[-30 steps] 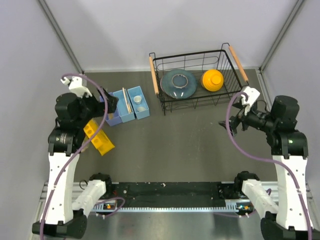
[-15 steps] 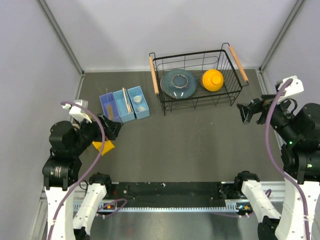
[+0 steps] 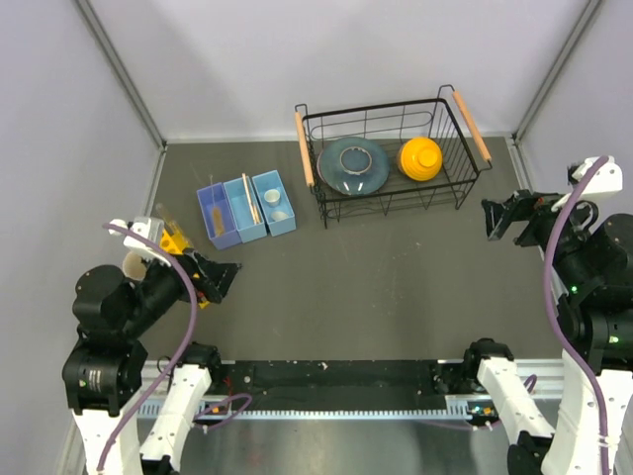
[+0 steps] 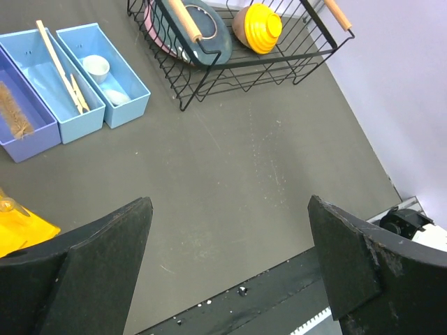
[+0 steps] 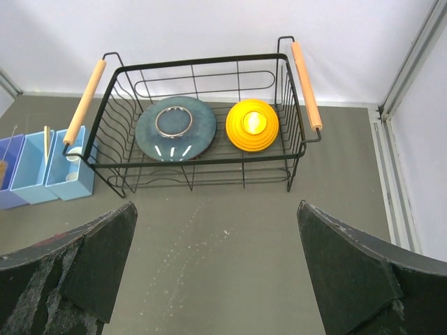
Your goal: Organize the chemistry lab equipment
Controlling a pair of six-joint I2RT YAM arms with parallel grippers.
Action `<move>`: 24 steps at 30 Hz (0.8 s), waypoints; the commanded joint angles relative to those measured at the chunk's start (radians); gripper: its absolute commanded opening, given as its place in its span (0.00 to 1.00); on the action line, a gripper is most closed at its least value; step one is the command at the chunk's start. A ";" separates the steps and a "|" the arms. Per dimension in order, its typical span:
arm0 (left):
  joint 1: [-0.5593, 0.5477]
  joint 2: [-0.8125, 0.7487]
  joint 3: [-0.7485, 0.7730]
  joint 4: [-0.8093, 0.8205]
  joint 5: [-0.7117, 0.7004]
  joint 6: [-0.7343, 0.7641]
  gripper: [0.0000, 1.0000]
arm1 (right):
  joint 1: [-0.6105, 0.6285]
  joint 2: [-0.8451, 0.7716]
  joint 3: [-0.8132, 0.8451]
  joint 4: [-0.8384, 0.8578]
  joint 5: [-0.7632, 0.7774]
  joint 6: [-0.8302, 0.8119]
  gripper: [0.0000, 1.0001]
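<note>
The chemistry lab equipment lies in three blue bins [image 4: 70, 112] at the left of the table. An amber-bristled brush [image 4: 12, 112] is in the left bin, a tan wooden stick [image 4: 59, 59] in the middle one, a small white dish [image 4: 96, 68] in the right one. My left gripper [image 3: 220, 280] hangs open and holds nothing, nearer than the bins [image 3: 245, 208]; in its wrist view the left gripper [image 4: 229, 209] frames bare table. My right gripper [image 3: 504, 216] is open too, right of the wire basket. In the right wrist view the right gripper [image 5: 215, 209] is above bare table.
A black wire basket [image 3: 465, 163] with wooden handles stands at the back and holds a blue-grey plate [image 3: 352, 164] and a yellow bowl [image 3: 420, 158]. A yellow object [image 3: 176, 240] lies partly under my left arm. Walls close in on both sides.
Both arms have drawn back: the left from over the bins toward the near left, the right toward the right wall. Both grippers stayed open.
</note>
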State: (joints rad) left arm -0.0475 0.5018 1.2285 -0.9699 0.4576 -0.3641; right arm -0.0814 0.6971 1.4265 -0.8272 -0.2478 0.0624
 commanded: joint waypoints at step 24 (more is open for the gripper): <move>0.003 -0.045 0.112 -0.096 -0.050 0.045 0.99 | -0.072 -0.002 0.022 0.031 -0.051 0.128 0.99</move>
State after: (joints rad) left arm -0.0475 0.4664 1.3052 -1.0756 0.4213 -0.3340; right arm -0.1360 0.6937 1.4269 -0.8265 -0.2951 0.1699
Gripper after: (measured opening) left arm 0.987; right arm 0.988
